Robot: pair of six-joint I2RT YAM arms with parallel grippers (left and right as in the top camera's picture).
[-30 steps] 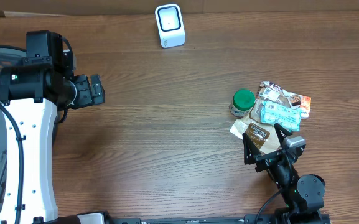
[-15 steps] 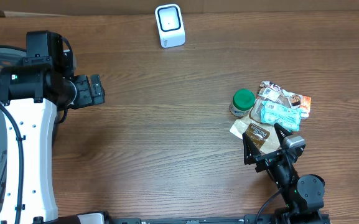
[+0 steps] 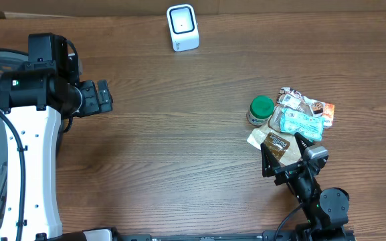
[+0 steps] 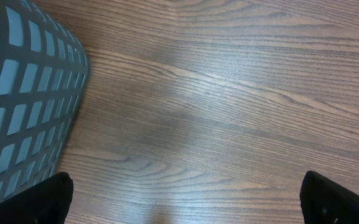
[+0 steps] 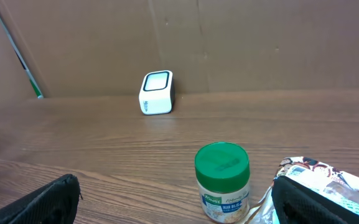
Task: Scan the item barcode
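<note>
Green-lid jar (image 3: pixel 261 110): was our likely item.
Right gripper (image 3: pixel 281 144): we had it just short of the jar, facing it, jaws spread, empty.
Left gripper (image 3: pixel 102 98): far from the jar, spread too.

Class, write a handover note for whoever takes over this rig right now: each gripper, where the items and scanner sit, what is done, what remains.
Left gripper: open, holding nothing, over the brown wooden table beside the grey mesh basket.
Right gripper: open, holding nothing, at the near edge of the item pile.
Pile, right side: green-lidded plastic jar, pale teal packet, brown snack packet, bunched together.
White box-shaped barcode scanner: far edge of the table.
Done: nothing gripped, nothing at the scanner.
Left: pick one item, show its barcode to the scanner.
</note>
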